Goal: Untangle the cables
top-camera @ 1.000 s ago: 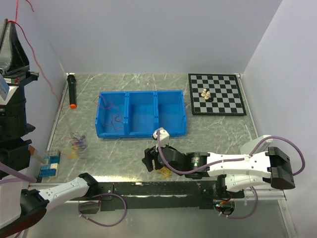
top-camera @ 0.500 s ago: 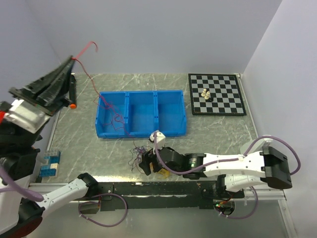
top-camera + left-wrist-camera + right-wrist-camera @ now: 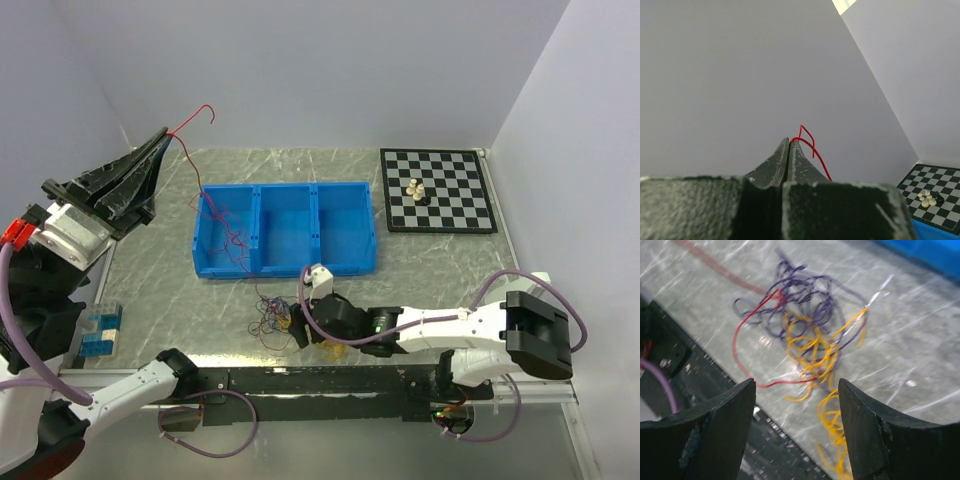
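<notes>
Red wire is pinched between the pressed-together fingers of the left gripper, which is raised high at the far left. The wire trails down into the left compartment of the blue bin. The cables lie tangled, purple, yellow and red, on the marble table just near of the bin, under the right gripper, whose jaws are spread wide.

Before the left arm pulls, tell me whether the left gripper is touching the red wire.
Touching. The left wrist view shows the left gripper shut, with the red wire coming out from between its fingertips.
</notes>
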You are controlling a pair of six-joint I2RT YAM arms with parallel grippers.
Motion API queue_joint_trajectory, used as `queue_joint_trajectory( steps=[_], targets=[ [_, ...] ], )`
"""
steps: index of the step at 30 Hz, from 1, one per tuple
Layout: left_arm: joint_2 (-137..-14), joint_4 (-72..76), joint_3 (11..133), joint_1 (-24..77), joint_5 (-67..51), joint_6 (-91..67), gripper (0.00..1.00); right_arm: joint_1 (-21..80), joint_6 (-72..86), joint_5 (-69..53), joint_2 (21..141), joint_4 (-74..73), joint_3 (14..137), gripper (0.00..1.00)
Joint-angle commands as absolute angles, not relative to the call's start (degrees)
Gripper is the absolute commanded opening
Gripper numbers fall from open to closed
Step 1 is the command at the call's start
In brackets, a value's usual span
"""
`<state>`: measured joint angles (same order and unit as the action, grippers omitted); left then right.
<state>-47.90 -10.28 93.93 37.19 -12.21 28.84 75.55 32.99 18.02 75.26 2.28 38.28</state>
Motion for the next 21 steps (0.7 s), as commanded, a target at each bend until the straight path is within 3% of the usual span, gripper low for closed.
queue_joint_trajectory(
  steps=[1,9,21],
  targets=[
    [-47.20,-8.96,94.40,36.91,-13.18,28.92,0.01,70.85,30.33,14.95,76.02,8.52,37.97,0.72],
    [-46.50,-8.88,93.25,36.83,-12.92,30.06,0.01,68.47,23.91,3.35,85.68,12.66,43.41,0.70],
    [-45.53,-8.53,91.93,36.91,-12.75,30.59,0.01,66.01,23.64,3.34,94.30,16.61,47.01,0.64]
  ],
)
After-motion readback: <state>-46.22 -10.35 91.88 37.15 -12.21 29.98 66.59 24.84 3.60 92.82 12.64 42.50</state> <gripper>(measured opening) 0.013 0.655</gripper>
